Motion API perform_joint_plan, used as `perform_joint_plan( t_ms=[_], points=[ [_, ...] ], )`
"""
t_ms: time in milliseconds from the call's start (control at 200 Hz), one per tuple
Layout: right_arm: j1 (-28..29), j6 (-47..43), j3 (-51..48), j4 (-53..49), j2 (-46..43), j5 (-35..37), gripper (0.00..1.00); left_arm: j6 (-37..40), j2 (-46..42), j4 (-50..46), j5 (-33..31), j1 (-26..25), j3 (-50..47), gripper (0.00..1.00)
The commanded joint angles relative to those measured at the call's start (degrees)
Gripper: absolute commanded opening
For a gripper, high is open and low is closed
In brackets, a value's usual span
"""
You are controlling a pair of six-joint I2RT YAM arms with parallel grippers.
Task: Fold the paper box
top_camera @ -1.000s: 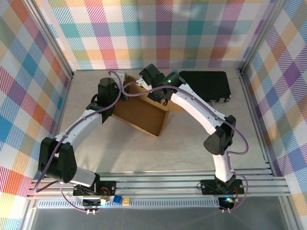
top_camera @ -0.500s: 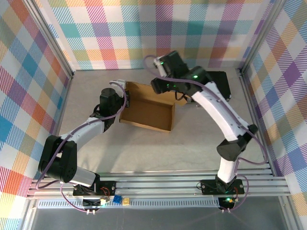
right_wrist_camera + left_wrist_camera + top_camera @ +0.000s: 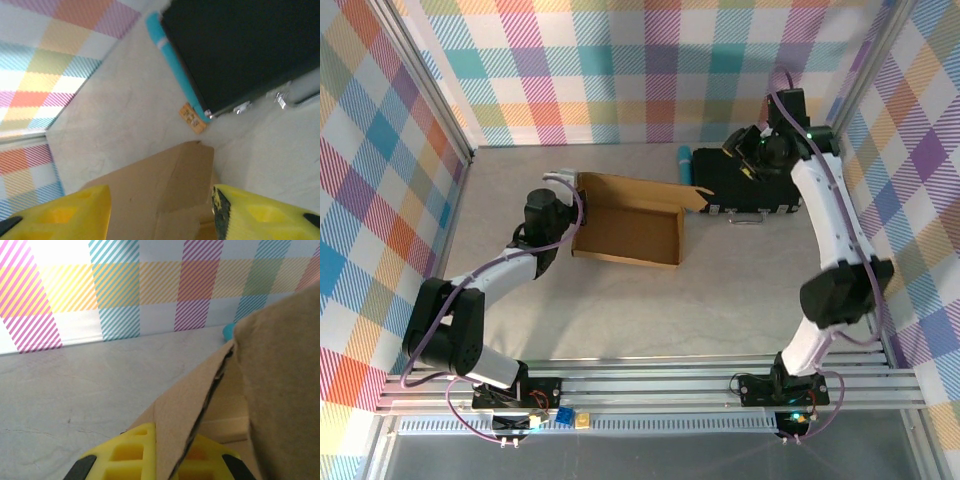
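Note:
The paper box (image 3: 630, 228) lies on the table as an open brown cardboard tray, with a flap (image 3: 692, 197) sticking out at its back right corner. My left gripper (image 3: 569, 181) is shut on the box's left wall. In the left wrist view its yellow fingers (image 3: 125, 455) pinch the cardboard edge (image 3: 185, 410) between them. My right gripper (image 3: 748, 155) hovers high at the back right, above the black case, apart from the box. Its yellow fingers (image 3: 65, 212) stand partly open with nothing between them, and the box's flap (image 3: 165, 185) lies far below.
A black rectangular case (image 3: 760, 185) lies at the back right, also seen from above (image 3: 240, 45). A teal object (image 3: 684, 163) lies beside its left edge, with a tiny tan scrap (image 3: 192, 117) near it. Patterned walls and metal frame rails enclose the table.
My right gripper has let go of the box and swung up and right over the black case, jaws open. The box has turned flatter, still held by my left gripper.

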Motion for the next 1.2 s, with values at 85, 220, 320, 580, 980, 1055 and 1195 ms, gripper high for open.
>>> perform_joint_plan(
  t_ms=[85,220,320,580,980,1055,1195],
  points=[
    [-0.6,7.7,9.4,-3.3,12.5,-16.8,0.54,-0.9,0.4,4.3,2.0,1.1,-0.3,0.0],
    [-0.1,9.9,10.9,-4.6,16.3,-21.0,0.54,-1.3,0.8,4.4,2.0,1.3,-0.1,0.0],
    [0.6,10.5,7.4,-4.9,15.2,-21.0,0.54,-1.6,1.2,4.3,2.1,1.3,0.2,0.0],
    [2.0,14.4,-3.9,1.5,10.6,-24.4,0.54,-1.9,2.4,4.2,2.5,1.3,0.9,0.0],
    [3.4,22.2,-12.6,9.9,7.4,-28.5,0.52,-3.3,4.1,4.6,3.1,1.3,2.2,0.0],
    [4.0,23.3,-12.5,10.8,7.9,-29.1,0.52,-3.5,4.3,4.6,3.1,1.3,2.4,0.0],
    [4.7,24.8,-12.5,12.0,8.5,-29.4,0.51,-3.9,4.6,5.1,3.0,1.3,2.5,0.0]
  ],
)
